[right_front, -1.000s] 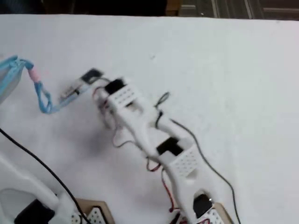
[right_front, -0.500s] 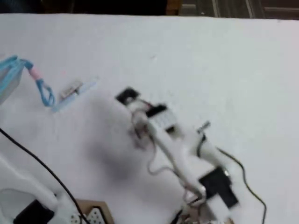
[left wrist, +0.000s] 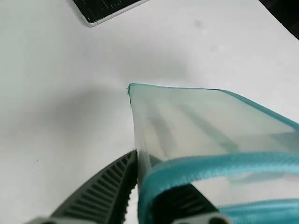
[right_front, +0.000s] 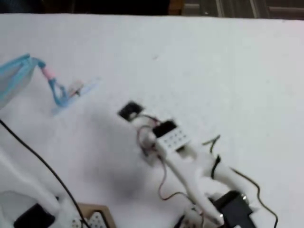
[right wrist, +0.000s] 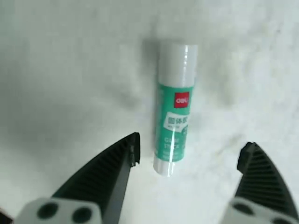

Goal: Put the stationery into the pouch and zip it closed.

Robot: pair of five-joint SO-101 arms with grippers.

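Beneath the right end effector [right wrist: 191,140], glue stick [right wrist: 175,107], pouch [left wrist: 201,121] cut off

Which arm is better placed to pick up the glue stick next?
Right. The right gripper hangs open over the glue stick, with one finger on either side of it in the right wrist view. The left gripper is shut on the pouch, so it is occupied.

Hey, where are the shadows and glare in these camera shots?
High view: a soft grey shadow spreads over the white table beside the white arm. Left wrist view: the translucent turquoise-trimmed pouch throws a diffuse shadow on the table. Right wrist view: a glare streak runs down the cap of the green-and-white glue stick, with faint shadow alongside.
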